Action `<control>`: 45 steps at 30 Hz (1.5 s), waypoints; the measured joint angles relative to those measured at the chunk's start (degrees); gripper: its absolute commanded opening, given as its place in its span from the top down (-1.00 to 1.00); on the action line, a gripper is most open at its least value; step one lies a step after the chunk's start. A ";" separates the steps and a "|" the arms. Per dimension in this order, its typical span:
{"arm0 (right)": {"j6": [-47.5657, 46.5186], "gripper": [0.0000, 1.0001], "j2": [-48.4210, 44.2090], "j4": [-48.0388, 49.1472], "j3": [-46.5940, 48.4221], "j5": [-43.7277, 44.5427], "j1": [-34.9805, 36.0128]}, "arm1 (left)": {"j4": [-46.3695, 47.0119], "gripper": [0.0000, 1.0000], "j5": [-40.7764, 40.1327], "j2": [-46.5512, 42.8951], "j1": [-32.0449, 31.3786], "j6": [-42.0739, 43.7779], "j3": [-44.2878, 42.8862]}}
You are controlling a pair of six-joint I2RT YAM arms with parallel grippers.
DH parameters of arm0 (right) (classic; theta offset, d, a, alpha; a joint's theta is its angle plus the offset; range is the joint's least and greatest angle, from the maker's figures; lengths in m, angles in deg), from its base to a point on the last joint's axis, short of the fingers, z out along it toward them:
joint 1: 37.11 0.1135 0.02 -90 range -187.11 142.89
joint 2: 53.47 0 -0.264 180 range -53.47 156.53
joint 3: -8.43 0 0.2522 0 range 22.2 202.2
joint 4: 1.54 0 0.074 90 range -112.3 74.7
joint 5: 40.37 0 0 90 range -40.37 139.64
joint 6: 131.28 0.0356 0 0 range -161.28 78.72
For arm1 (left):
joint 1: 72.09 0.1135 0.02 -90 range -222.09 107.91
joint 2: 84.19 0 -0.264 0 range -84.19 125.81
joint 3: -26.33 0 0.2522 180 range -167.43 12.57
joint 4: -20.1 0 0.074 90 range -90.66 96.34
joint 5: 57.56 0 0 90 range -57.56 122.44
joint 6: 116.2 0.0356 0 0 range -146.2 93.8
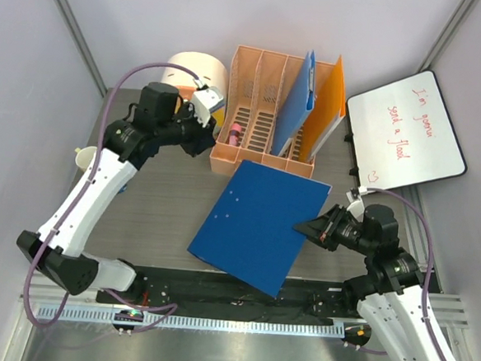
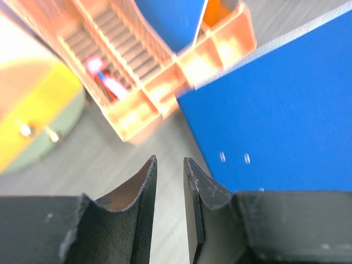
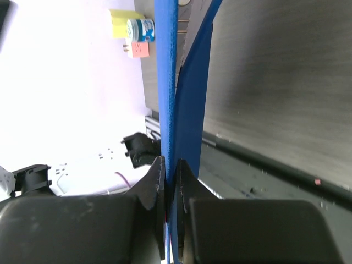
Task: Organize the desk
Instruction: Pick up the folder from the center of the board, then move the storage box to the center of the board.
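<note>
Seen from above: dark grey wood-grain desk (image 1: 160,204) across the middle, with a black strip and metal rail along the near edge. Far left, at the back, a cream round tub (image 1: 195,66). Just in front of it, the left gripper (image 2: 169,162), jaws slightly parted, holding nothing. Next, an orange file rack (image 1: 225,159) with a pink item (image 1: 234,133) in a left slot and an upright blue folder (image 1: 295,110) and orange folder (image 1: 328,104) in the right slots. In front, covering mid-desk, a large blue binder (image 1: 258,227) held askew in the air, its far corner overlapping the rack's front. Clamped on its right edge, the right gripper (image 3: 169,168). Far right, a whiteboard (image 1: 405,130) with red writing.
</note>
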 measured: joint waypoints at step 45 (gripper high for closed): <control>3.04 0.98 23.69 -8.74 30.91 -7.26 1.01 | 10.62 0.53 -3.45 7.39 -11.74 0.00 13.97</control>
